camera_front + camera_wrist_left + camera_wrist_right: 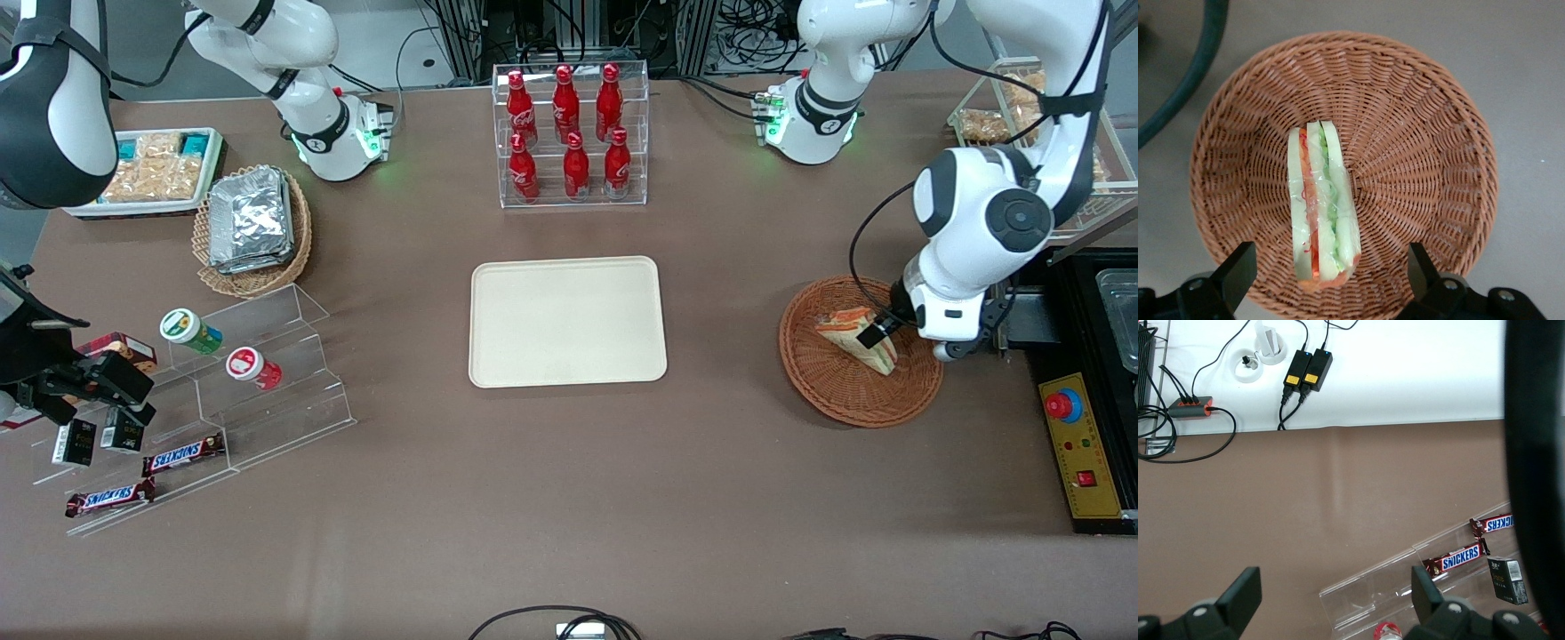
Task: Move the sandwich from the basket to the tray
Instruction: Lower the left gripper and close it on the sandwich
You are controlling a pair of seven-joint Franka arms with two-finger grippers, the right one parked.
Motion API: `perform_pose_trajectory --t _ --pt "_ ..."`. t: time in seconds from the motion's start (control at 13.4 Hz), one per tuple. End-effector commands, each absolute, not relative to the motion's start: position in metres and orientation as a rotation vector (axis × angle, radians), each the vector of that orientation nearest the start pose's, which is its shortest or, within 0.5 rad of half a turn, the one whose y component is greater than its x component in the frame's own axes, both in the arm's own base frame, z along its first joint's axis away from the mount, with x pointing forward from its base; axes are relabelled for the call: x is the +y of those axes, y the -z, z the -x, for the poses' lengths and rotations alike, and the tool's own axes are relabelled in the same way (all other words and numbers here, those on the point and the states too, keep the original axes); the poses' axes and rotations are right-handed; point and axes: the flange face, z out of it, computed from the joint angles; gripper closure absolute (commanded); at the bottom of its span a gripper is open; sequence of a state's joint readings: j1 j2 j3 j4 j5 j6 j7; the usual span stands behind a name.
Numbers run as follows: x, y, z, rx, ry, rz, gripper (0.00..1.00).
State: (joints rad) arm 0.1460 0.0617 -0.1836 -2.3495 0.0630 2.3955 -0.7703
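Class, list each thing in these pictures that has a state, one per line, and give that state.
sandwich: standing on edge in the basket, not gripped.
basket: holds only the sandwich.
tray: bare, nothing on it.
gripper: jaws open, above the sandwich in the basket.
red bottles: upright in their clear rack.
foil packs: stacked in a tan basket.

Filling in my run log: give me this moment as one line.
phase: pre-grasp | gripper: open, over basket, fingers still above sandwich | sandwich: on edge in basket | tray: nothing on it
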Motion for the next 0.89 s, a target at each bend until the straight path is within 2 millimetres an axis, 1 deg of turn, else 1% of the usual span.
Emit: perform_pose_trajectory --t 0.0,0.22,0.52,0.74,0.82 --pt "-0.019 -0.281 -0.496 -1.099 0.011 2.911 0.00" --pt "-0.018 -0.259 -0.490 -1.134 0.000 2.905 0.00" --pt "-0.015 -0.243 -0.487 -1.146 -0.028 2.900 0.00" --pt "-0.015 -0.235 -0.486 -1.147 -0.036 2.901 0.00" --pt "-0.013 -0.233 -0.487 -1.151 -0.037 2.900 0.02"
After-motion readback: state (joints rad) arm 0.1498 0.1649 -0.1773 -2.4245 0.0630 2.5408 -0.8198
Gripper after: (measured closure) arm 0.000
